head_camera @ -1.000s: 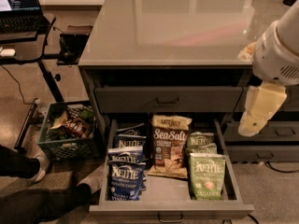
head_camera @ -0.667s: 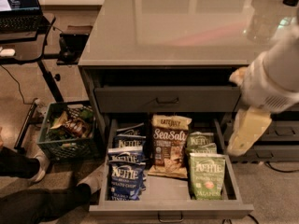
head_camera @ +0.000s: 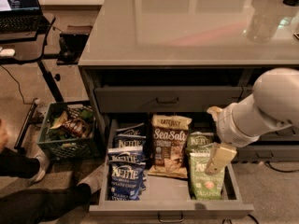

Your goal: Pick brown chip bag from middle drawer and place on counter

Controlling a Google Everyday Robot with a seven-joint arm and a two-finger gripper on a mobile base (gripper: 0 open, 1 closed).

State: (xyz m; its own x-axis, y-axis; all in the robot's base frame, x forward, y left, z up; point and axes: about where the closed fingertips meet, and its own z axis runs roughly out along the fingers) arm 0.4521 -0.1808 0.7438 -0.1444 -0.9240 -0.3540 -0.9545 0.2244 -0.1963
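Note:
The brown chip bag (head_camera: 168, 145) with white "Sea Salt" lettering stands upright in the middle row of the open middle drawer (head_camera: 172, 210). The glossy grey-beige counter (head_camera: 196, 27) spans the top of the view, above the drawers. My gripper (head_camera: 219, 157), at the end of the white arm (head_camera: 261, 108), hangs over the right side of the drawer. It is above the green bags, to the right of the brown bag and apart from it. It holds nothing that I can see.
Blue Kettle bags (head_camera: 126, 167) fill the drawer's left row and green Kettle bags (head_camera: 203, 174) its right row. A closed drawer (head_camera: 168, 98) sits above. A green crate of snacks (head_camera: 69, 134) stands at left, with a laptop desk (head_camera: 21, 13) behind. A person's leg (head_camera: 42, 202) lies bottom left.
My arm has swung down and to the left, from beside the drawer unit's right side to over the green bags in the open drawer. The bags have not moved.

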